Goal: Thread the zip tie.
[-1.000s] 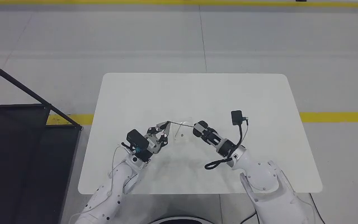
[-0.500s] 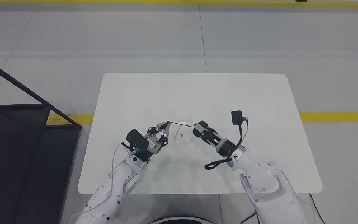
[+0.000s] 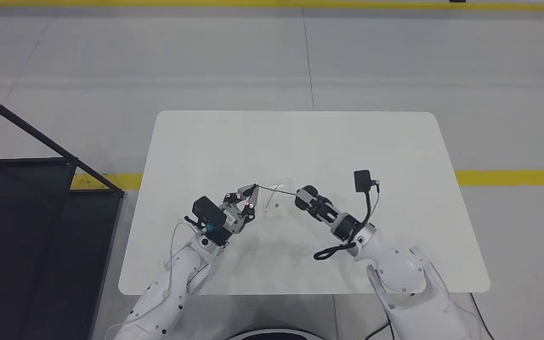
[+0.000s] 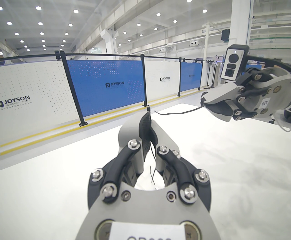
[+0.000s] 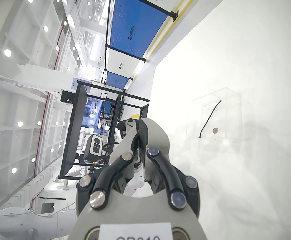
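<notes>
Left gripper (image 4: pixel 149 118) was clamped on the thin black plastic zip tie (image 4: pixel 175 113); right gripper (image 4: pixel 203 103) was pinching its tail above the white table (image 4: pixel 227 170).

floor (image 3: pixel 255 59) grey, yellow line (image 3: pixel 501 177) | table (image 3: pixel 297 144) white | fence panels (image 4: pixel 106 88) blue, white | ceiling lights (image 4: pixel 38 8) lit

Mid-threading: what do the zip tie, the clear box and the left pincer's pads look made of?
The zip tie looks like flexible matt black plastic: thin and curved along its length. The clear box is see-through with bright straight edges, likely acrylic, possibly glass. The left pincer has black ribbed pads, probably rubber.
</notes>
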